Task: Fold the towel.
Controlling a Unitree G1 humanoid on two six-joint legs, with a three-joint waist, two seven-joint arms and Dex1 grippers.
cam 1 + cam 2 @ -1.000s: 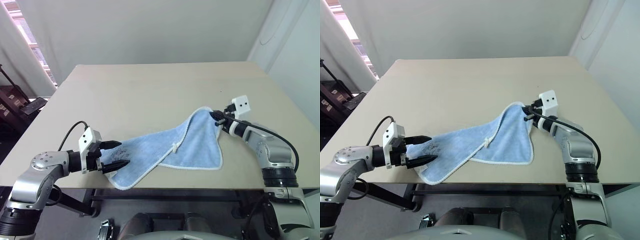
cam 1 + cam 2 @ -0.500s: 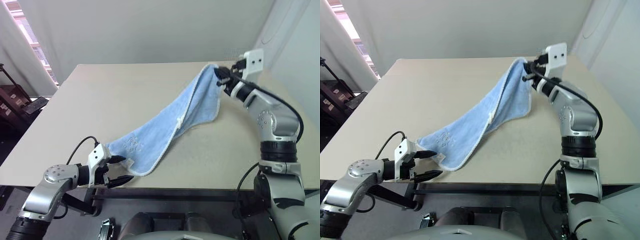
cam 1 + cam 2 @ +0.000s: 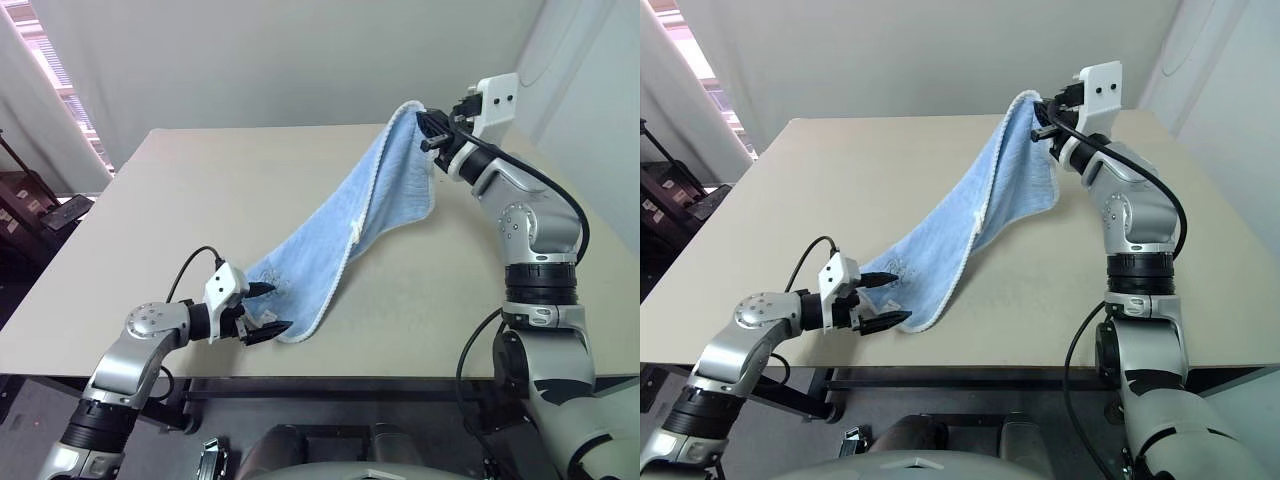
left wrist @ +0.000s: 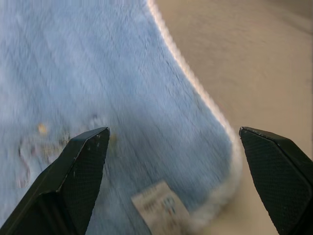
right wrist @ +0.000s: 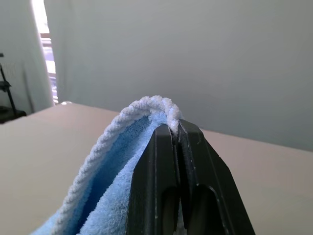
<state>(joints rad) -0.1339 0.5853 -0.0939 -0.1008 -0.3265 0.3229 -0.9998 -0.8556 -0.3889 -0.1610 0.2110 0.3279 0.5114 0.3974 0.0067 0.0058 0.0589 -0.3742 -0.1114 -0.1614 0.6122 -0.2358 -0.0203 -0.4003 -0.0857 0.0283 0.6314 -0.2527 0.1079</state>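
Towel [image 3: 340, 225] hangs stretched from the clenched right pincer [image 3: 428, 130] grasping its raised corner down to the desk [image 3: 200, 200], where the released left pincer [image 3: 268, 308] straddles its tagged corner.

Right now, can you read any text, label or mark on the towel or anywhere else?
Nothing can be read.
Tag on the towel: faint print, too blurred to read.
Embroidered mark on the towel: blurred, no letters legible.

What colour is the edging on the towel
White, a corded trim around the light-blue towel; the right wrist view shows it best.
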